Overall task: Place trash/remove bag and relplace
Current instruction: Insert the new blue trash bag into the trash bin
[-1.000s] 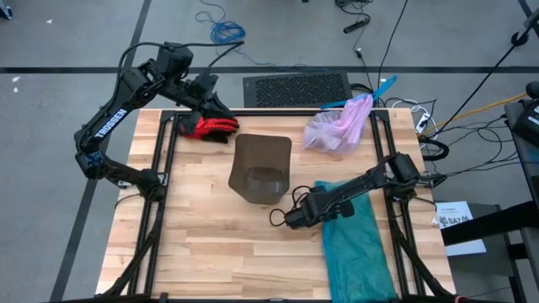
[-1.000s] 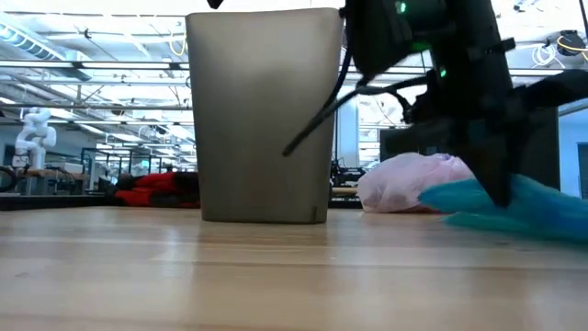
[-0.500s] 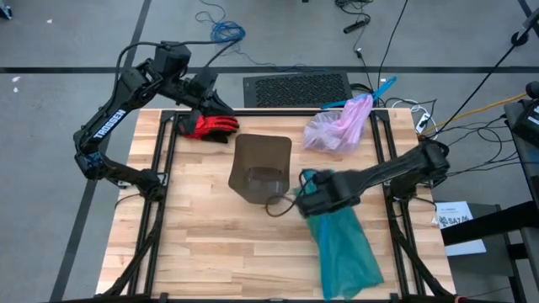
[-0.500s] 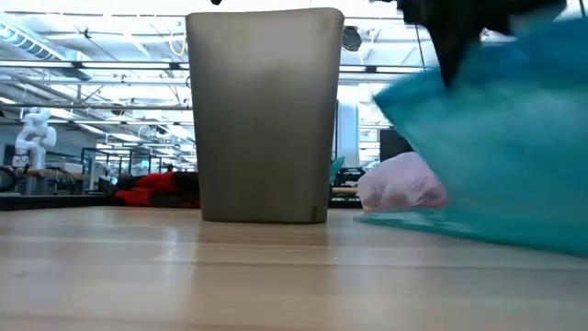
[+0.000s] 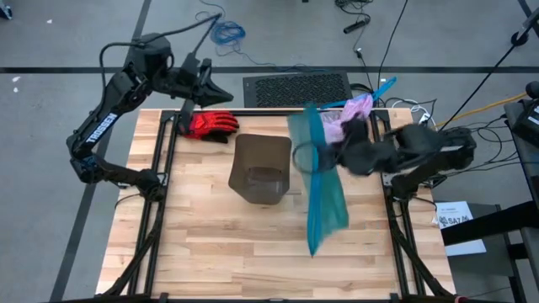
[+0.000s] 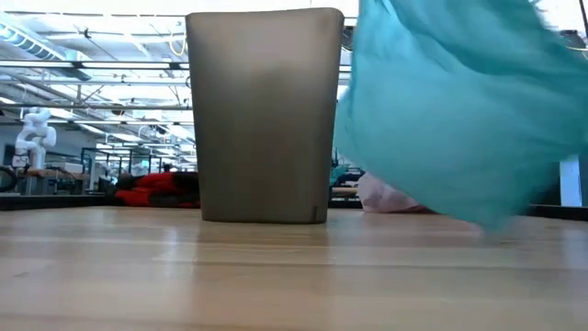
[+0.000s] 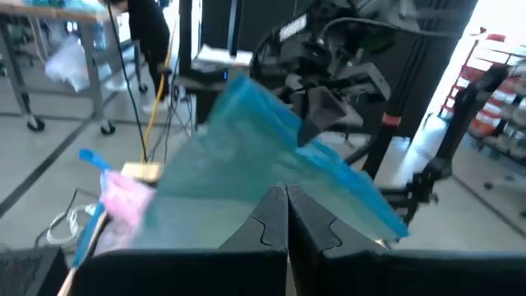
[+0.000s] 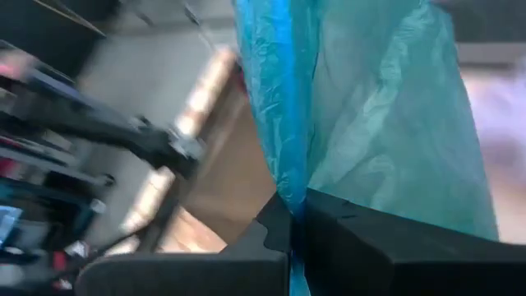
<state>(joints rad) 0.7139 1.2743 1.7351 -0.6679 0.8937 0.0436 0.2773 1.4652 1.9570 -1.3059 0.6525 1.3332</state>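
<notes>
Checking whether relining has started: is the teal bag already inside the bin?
No: the teal bag hangs from the right gripper beside the bin, not in it.

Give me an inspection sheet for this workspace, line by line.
Surface: wooden table, bare at the near side.
Job's things: bin upright mid-table; pink bag bunched at the far right; trash nothing seen.
Clutter: red glove at the far left.
Claws: right claw shut on teal bag, lifted beside the bin; left claw shut, empty, beyond the far edge.
Cables: loose on the floor.
Surroundings: a person stands off to one side.
</notes>
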